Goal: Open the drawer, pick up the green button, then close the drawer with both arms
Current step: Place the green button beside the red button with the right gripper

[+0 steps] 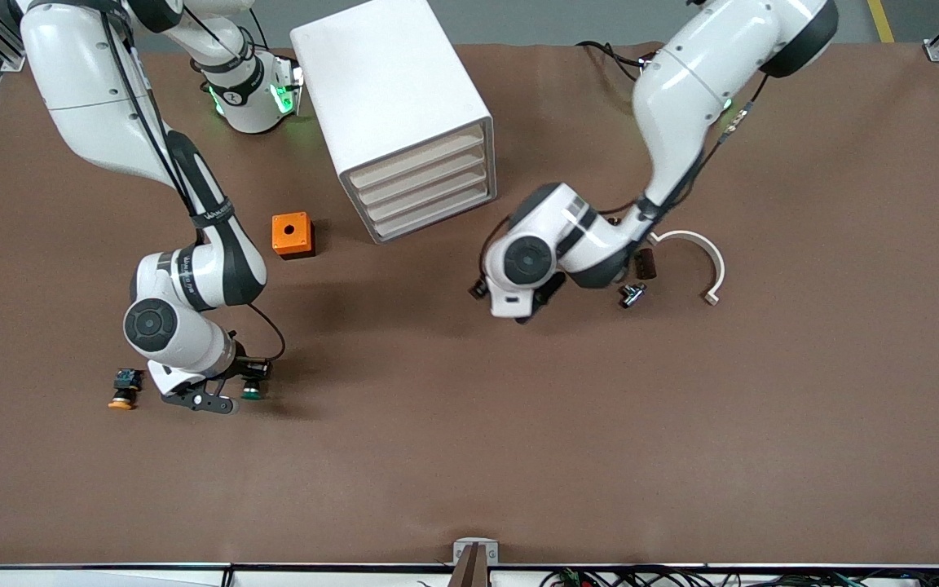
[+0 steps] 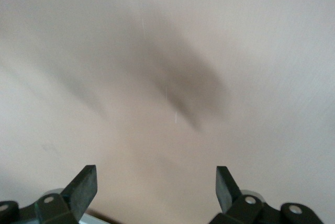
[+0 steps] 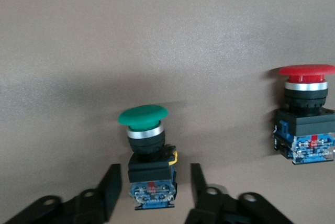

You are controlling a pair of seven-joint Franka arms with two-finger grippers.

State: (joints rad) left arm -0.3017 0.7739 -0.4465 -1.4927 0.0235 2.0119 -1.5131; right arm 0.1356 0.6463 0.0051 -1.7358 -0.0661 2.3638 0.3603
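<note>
Right hand (image 3: 152, 192) parted around green button (image 3: 148, 156) on bench (image 1: 469, 456), not gripping. Left hand (image 2: 157, 187) wide open, empty, over bench.

Two glossy white jointed arms (image 1: 192, 269) with black joint rings and thin black cables; each black hand (image 3: 152, 195) has screw-pinned finger links

Brown table (image 1: 469, 424). White cabinet (image 1: 392, 106) near robot bases, orange box (image 1: 291, 235) beside it. Toward right arm's end, nearest front camera: green-capped button (image 1: 253, 390), orange-capped button (image 1: 124, 389). Toward left arm's end: white curved piece (image 1: 702, 257), small black part (image 1: 631, 295).
</note>
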